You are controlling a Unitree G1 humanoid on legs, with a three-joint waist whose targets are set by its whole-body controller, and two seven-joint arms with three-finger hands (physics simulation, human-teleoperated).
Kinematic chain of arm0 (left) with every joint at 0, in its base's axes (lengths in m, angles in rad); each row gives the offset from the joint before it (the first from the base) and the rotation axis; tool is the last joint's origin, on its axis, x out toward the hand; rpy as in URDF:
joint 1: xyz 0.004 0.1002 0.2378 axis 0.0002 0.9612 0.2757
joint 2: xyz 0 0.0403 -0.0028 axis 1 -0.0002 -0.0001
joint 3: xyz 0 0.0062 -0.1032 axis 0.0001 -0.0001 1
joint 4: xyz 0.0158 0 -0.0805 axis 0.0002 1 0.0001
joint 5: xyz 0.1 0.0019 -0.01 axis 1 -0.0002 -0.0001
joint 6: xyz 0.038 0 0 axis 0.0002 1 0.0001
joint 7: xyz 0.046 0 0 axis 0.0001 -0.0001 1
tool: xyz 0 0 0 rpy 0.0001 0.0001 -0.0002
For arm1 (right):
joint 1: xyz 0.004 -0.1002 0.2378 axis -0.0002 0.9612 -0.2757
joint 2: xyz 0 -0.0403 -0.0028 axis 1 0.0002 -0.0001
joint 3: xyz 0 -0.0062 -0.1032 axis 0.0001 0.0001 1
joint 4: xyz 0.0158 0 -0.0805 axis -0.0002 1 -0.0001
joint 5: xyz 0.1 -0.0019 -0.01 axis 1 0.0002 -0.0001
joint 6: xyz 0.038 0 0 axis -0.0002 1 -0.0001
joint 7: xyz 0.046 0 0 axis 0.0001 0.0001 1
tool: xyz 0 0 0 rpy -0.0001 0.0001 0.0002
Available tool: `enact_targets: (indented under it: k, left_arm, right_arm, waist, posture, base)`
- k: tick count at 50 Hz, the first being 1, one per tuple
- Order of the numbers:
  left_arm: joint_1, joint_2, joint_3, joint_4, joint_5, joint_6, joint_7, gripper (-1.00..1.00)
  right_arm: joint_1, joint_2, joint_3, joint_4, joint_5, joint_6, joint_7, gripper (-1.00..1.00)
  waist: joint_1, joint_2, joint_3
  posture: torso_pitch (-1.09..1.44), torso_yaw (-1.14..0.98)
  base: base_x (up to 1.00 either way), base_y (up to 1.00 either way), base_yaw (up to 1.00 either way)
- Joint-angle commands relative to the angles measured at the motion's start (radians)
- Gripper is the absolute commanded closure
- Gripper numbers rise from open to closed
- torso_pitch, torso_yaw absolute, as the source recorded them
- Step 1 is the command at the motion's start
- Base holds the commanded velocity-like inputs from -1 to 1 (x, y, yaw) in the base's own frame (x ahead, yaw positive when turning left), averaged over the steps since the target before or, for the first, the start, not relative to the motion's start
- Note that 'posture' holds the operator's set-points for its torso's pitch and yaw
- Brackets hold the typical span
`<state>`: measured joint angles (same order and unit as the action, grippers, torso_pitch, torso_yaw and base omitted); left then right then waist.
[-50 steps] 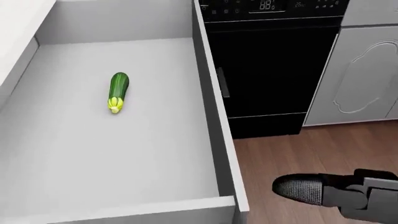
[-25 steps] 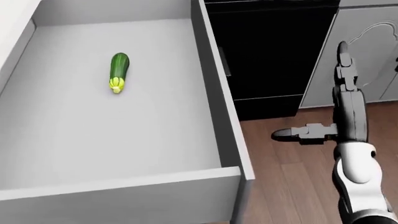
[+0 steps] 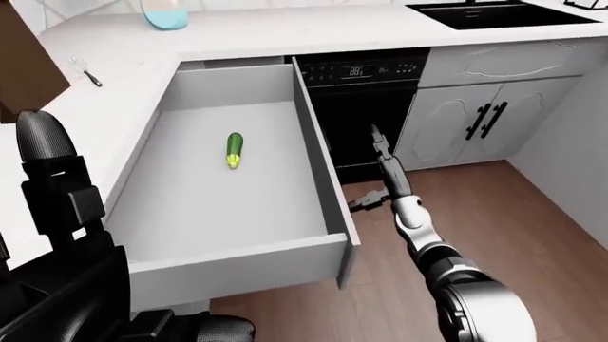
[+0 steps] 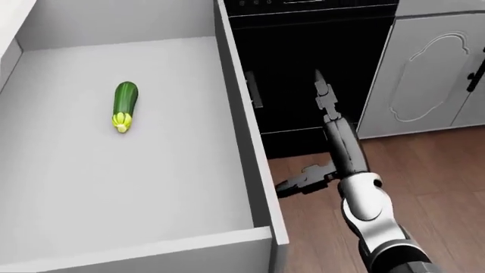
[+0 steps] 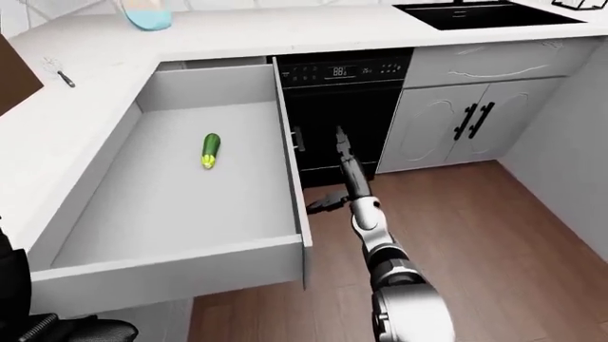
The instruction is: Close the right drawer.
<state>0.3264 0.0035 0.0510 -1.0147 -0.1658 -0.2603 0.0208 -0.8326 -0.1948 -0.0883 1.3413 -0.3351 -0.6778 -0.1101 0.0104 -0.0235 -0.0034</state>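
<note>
The drawer (image 4: 152, 170) looks matt grey and smooth. The courgette (image 4: 123, 106) is glossy green. The oven (image 3: 366, 107) is shiny black; the floor (image 3: 494, 214) brown wood planks.

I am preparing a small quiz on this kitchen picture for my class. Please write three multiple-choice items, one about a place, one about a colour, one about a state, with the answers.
1. Where does the zucchini lie?
A. on the floor
B. inside the drawer
C. on the counter

2. What colour are the cabinet handles in the left-eye view?
A. black
B. gold
C. white

3. How is the right hand?
A. shut on the zucchini
B. pressed flat on the counter
C. open, holding nothing

Answers:
1. B, it rests on the drawer's grey bottom, toward the upper part of the view.
2. A, dark bars stand out on the white doors.
3. C, its fingers are spread in the air before the black oven, beside the drawer's side wall.
</note>
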Motion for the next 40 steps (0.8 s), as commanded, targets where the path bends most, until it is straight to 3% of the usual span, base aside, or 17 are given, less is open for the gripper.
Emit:
enact_targets:
  k: [1,40]
  left_arm:
    - [-0.004,0.003,0.001,-0.032,-0.001,-0.018,0.001,-1.0]
    - [-0.005,-0.001,0.0,-0.032,0.002,-0.012,0.0,-1.0]
  right_arm:
    - [-0.025,0.017,0.014,-0.016,-0.041,-0.01,0.013,-1.0]
    - [-0.055,0.152,0.053,0.0,-0.174,0.002,0.07,-1.0]
  waist:
    - [0.007,0.0,-0.012]
    - [0.002,-0.008,-0.001]
  posture:
    - [0.0,0.0]
    - [0.0,0.0]
  base:
    - [0.0,0.0,0.0]
    - [0.0,0.0,0.0]
